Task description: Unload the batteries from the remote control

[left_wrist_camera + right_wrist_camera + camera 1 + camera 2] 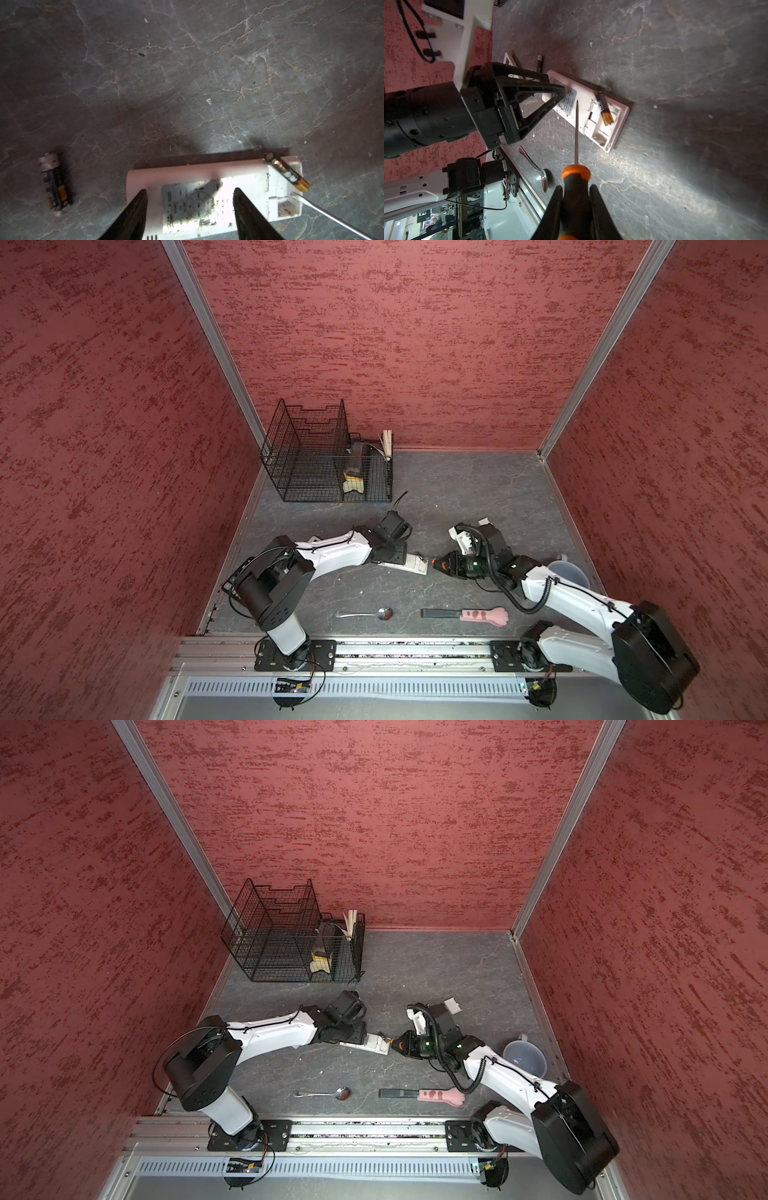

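Left gripper (189, 190) spread over remote (207, 172); right gripper (576, 187) pinching screwdriver (576, 172), 1 battery (287, 174) askew on remote

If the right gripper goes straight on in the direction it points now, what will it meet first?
The right gripper holds the screwdriver, so its tip would likely meet the white remote first, on the solid back between the label and the open battery compartment. Depth is hard to judge.
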Available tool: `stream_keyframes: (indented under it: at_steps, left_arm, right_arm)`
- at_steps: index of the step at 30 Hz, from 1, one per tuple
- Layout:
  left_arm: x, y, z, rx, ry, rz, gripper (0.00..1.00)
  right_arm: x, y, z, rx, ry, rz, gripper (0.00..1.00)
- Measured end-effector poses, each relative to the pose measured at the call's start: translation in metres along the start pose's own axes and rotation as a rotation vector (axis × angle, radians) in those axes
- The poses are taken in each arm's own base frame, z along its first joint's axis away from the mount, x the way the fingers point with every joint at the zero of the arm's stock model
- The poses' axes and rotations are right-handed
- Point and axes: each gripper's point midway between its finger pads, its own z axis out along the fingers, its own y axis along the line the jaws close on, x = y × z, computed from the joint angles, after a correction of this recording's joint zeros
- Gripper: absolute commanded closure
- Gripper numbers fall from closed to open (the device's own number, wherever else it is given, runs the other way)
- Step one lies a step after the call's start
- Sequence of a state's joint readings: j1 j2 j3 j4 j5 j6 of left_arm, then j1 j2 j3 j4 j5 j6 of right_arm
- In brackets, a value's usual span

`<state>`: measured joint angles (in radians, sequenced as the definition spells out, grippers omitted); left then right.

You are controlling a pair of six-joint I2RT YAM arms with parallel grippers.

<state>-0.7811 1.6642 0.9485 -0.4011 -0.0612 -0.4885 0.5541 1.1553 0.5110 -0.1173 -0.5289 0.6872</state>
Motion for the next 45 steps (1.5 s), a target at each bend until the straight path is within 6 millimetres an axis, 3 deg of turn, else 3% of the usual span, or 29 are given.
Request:
stream_keyframes:
  at_steps: [17,23,27,31,33,38,45]
  left_arm:
    - [0.001,0.001,-0.003,-0.002,0.004,-0.011,0.27]
    - [0.007,0.018,-0.022,-0.024,0.027,-0.058,0.25]
    - [0.008,0.015,-0.043,-0.006,0.002,-0.063,0.25]
    - [0.030,0.004,-0.053,0.011,0.020,-0.043,0.32]
    - [0.047,-0.004,-0.051,0.011,0.053,-0.024,0.36]
    - [0.080,-0.021,-0.039,-0.012,0.122,0.021,0.36]
    - [0.088,-0.020,-0.011,-0.107,0.159,0.023,0.36]
  right_arm:
    - [-0.003,-0.005,-0.001,0.025,-0.011,-0.005,1.00]
    - [-0.007,-0.005,-0.008,0.043,-0.043,-0.011,1.00]
    - [-0.010,-0.004,-0.013,0.055,-0.061,-0.012,1.00]
    - [-0.019,0.004,-0.022,0.055,-0.101,-0.027,1.00]
    - [-0.023,0.008,-0.027,0.056,-0.119,-0.036,1.00]
    - [-0.028,0.011,-0.036,0.061,-0.157,-0.046,1.00]
    - [-0.034,0.007,-0.044,0.093,-0.202,-0.038,1.00]
